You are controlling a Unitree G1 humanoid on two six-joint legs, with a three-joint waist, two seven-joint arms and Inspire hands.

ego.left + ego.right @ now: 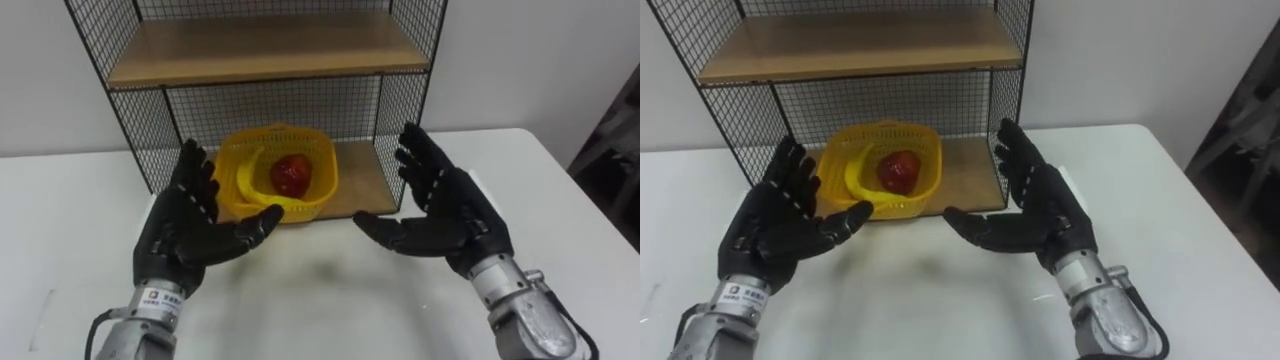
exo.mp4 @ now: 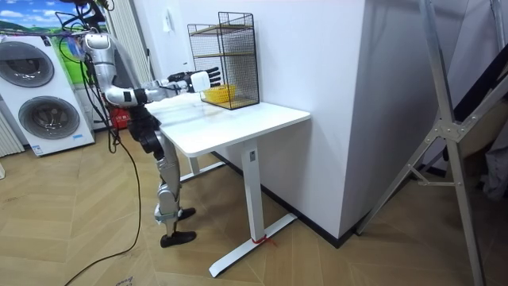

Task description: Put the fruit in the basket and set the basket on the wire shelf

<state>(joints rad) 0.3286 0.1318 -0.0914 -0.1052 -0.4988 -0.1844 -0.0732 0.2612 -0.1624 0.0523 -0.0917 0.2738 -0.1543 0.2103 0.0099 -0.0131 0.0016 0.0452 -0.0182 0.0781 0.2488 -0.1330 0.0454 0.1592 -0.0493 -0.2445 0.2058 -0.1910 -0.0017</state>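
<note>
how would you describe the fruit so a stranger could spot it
On the white table stands a black wire shelf with wooden boards. A yellow basket sits on its bottom board; the fruit lies inside it, the only red thing there.

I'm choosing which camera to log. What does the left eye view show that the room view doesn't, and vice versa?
Left eye view adds the red fruit lying in the basket and the left hand and right hand open, palms inward. Room view adds the robot standing at the table's long side, washing machines behind it. Both show the yellow basket on the shelf's lower board and the hands raised before it.
</note>
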